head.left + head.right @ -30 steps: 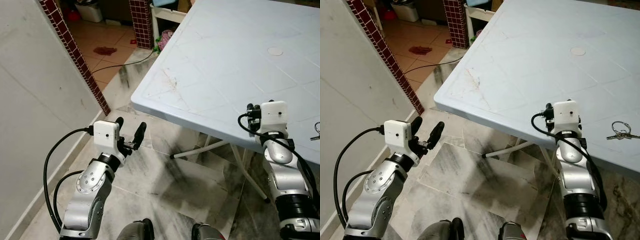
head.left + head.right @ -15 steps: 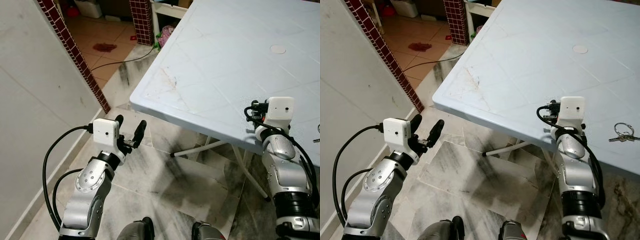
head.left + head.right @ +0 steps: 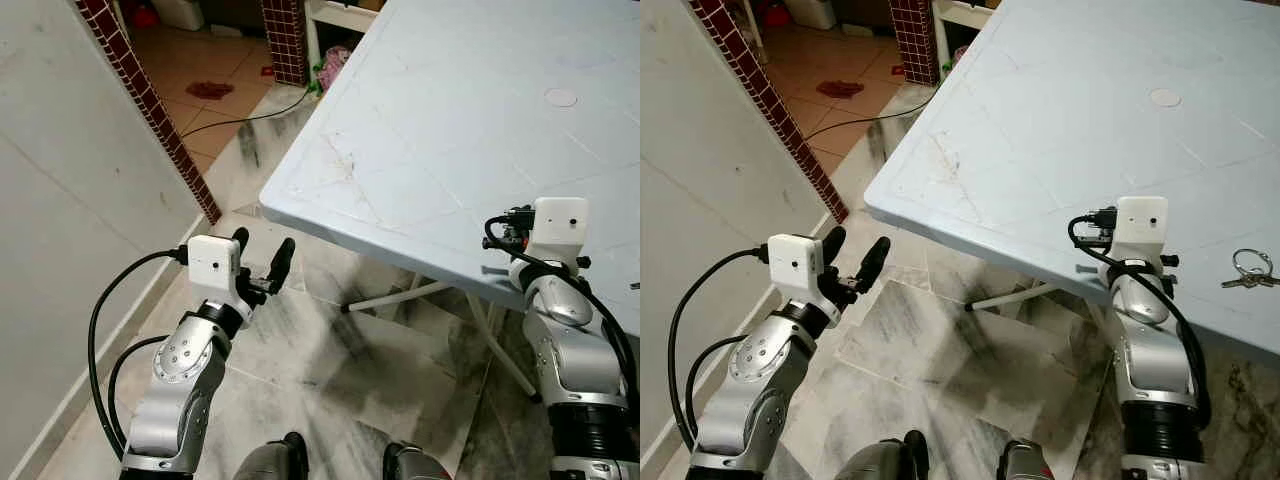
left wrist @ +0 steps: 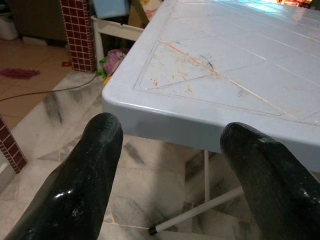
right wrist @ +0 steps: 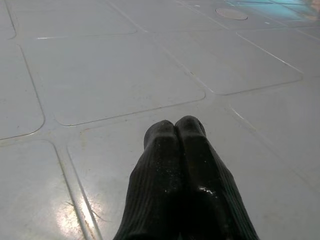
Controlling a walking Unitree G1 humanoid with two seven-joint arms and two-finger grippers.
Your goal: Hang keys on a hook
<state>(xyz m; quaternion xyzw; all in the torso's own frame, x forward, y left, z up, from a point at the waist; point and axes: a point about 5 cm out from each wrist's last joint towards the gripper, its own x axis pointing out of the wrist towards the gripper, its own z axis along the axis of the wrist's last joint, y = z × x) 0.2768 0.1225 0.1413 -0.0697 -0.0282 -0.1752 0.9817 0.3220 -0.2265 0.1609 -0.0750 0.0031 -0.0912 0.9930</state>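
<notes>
My right hand (image 5: 175, 131) is clenched on nothing, its two black fingers (image 5: 160, 165) pressed together, held low over the pale blue plastic counter (image 3: 1040, 130) near its front edge. From the head view, that arm's white wrist camera box (image 3: 1140, 226) sits just at the counter's rim. The bunch of silver keys on a ring (image 3: 1248, 271) lies flat on the counter to the right of that wrist, near the same front edge and apart from my hand. My left hand (image 3: 260, 262) is released, its fingers (image 4: 95, 165) spread wide with nothing between them, held in the air over the grey marbled floor tiles (image 3: 330, 380), short of the counter's near corner, which shows faint orange scratches. Beyond it to the left stands a plain white wall (image 3: 70, 200) edged with a strip of dark red tiles (image 3: 150, 110), and a black cable (image 3: 240, 118) runs across the floor.
</notes>
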